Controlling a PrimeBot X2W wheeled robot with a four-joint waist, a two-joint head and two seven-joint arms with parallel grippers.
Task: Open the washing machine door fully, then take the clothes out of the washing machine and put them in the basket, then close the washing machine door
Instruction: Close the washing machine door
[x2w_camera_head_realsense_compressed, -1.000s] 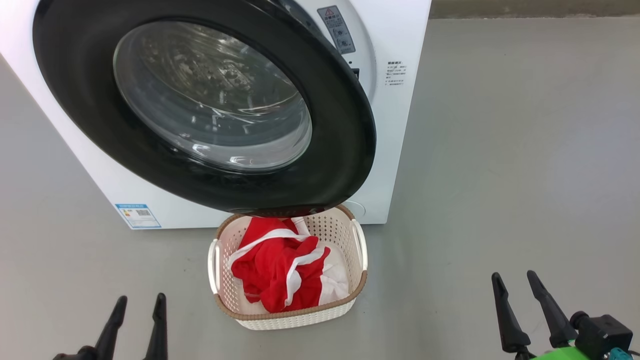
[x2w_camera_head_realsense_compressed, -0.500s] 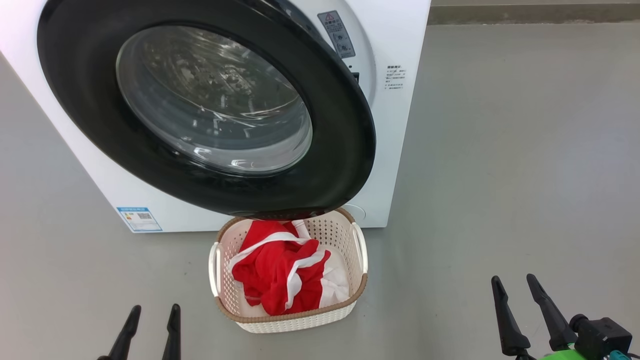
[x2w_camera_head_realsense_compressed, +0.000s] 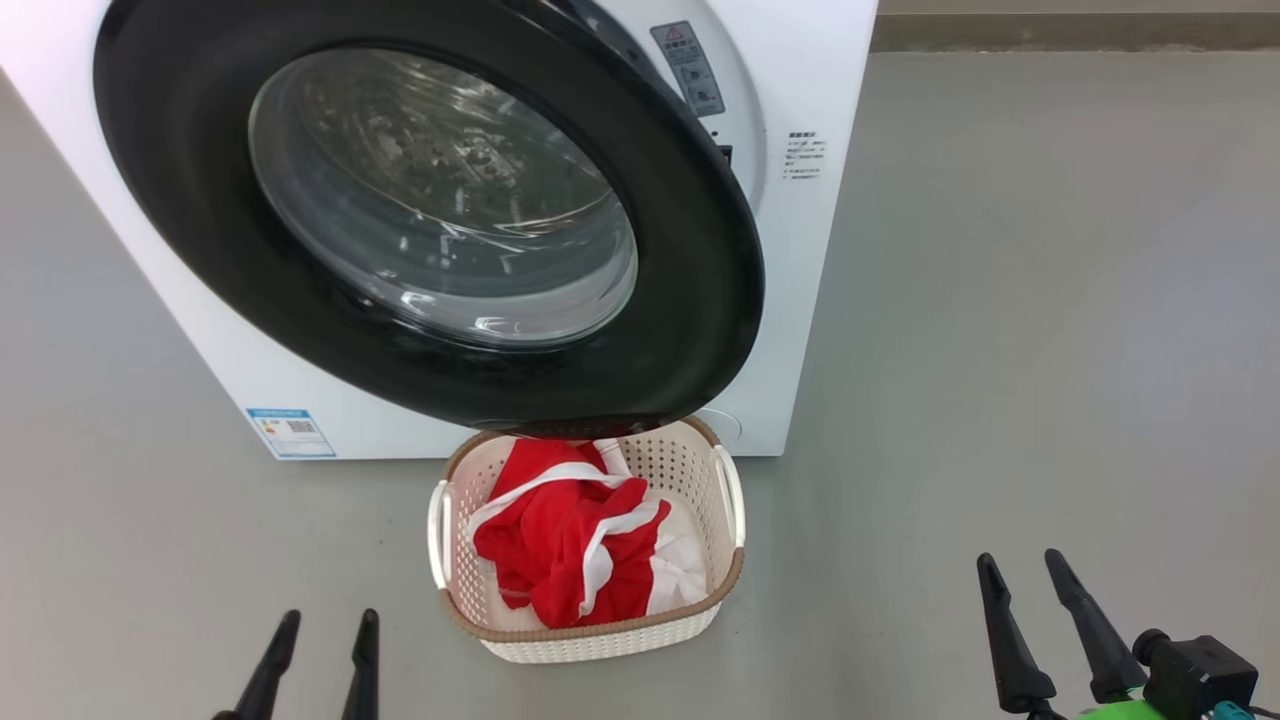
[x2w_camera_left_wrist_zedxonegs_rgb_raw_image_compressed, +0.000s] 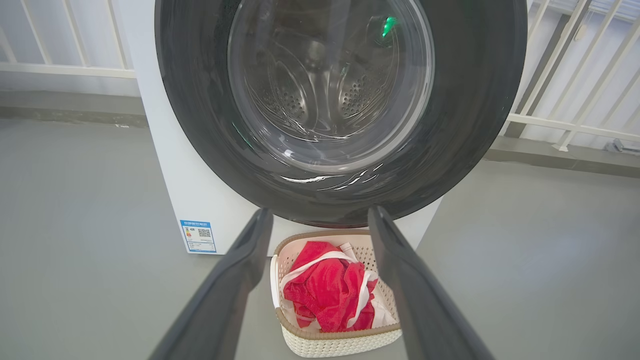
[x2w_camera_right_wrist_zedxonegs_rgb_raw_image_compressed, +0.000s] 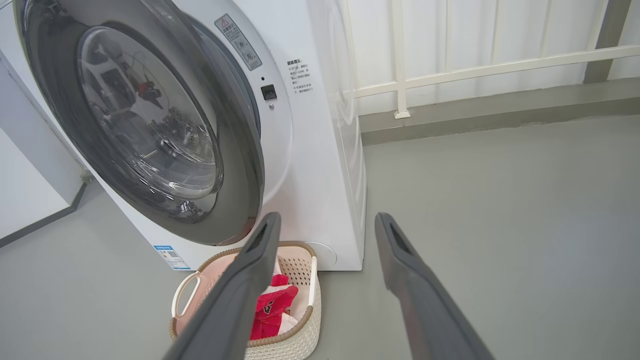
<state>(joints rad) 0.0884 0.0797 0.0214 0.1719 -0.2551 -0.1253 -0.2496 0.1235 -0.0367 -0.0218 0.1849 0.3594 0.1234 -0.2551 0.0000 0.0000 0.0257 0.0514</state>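
The washing machine (x2w_camera_head_realsense_compressed: 810, 80) stands on the floor. The washing machine door (x2w_camera_head_realsense_compressed: 690, 300) hangs ajar, its right edge off the front panel, as the right wrist view (x2w_camera_right_wrist_zedxonegs_rgb_raw_image_compressed: 50, 90) shows. Through the glass in the left wrist view (x2w_camera_left_wrist_zedxonegs_rgb_raw_image_compressed: 475, 100) I see the steel drum. Below the door sits the basket (x2w_camera_head_realsense_compressed: 600, 632), with the red and white clothes (x2w_camera_head_realsense_compressed: 560, 560) bundled inside. My left gripper (x2w_camera_head_realsense_compressed: 329, 615) is open at the lower left, short of the basket. My right gripper (x2w_camera_head_realsense_compressed: 1019, 557) is open at the lower right, well clear of it.
Bare grey floor (x2w_camera_head_realsense_compressed: 1050, 300) spreads to the right of the machine. A white railing (x2w_camera_right_wrist_zedxonegs_rgb_raw_image_compressed: 475, 70) and a wall run behind it. A blue label (x2w_camera_head_realsense_compressed: 290, 432) marks the machine's lower left corner.
The head view has shifted slightly. My left gripper has sunk lower in the view and moved a little to the right. The right gripper, door, basket and clothes hold their places.
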